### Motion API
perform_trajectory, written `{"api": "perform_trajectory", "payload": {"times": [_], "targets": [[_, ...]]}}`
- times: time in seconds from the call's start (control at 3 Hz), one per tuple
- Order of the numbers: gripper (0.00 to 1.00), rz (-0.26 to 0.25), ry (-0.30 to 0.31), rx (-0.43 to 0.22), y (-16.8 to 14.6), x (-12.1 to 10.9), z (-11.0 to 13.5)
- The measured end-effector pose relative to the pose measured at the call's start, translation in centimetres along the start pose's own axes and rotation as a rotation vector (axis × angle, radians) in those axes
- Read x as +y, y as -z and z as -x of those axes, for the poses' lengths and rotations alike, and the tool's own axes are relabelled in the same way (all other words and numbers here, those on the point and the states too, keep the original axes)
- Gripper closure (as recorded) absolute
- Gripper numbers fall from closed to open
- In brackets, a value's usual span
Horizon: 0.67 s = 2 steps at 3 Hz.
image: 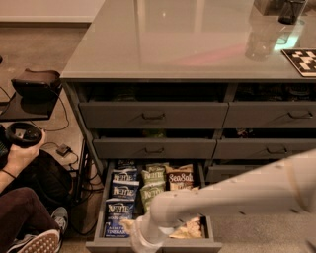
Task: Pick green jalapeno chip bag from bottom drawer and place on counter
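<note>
The bottom drawer (148,245) is pulled open under the pale-grey counter (177,44). Two green jalapeno chip bags (151,193) lie in its middle column, one behind the other (154,174). Dark blue Kettle bags (118,215) fill the left column. A tan Sea Salt bag (179,179) lies at the right. My white arm (237,195) reaches in from the right across the drawer's front half. My gripper (136,232) hangs low over the drawer's front, just in front of the near green bag, and hides the bags under it.
Higher grey drawers (153,116) with dark handles are shut. A clear glass (259,42), a dark cup (291,10) and a checkered tag (302,60) stand on the counter's right. A seated person holding a controller (22,134), a black stand (34,88) and floor cables are on the left.
</note>
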<state>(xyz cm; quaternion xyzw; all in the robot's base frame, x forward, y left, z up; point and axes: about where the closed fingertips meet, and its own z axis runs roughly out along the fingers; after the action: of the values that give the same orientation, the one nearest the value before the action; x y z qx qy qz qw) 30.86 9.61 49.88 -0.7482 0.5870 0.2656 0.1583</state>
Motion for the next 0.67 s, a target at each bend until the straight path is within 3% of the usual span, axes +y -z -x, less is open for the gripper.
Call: {"api": "perform_trajectory", "payload": {"times": [0.33, 0.67], "targets": [[0.00, -0.008, -0.010, -0.081, -4.7, -3.7, 1.3], [0.00, -0.061, -0.018, -0.156, -4.9, -7.5, 1.5]]}}
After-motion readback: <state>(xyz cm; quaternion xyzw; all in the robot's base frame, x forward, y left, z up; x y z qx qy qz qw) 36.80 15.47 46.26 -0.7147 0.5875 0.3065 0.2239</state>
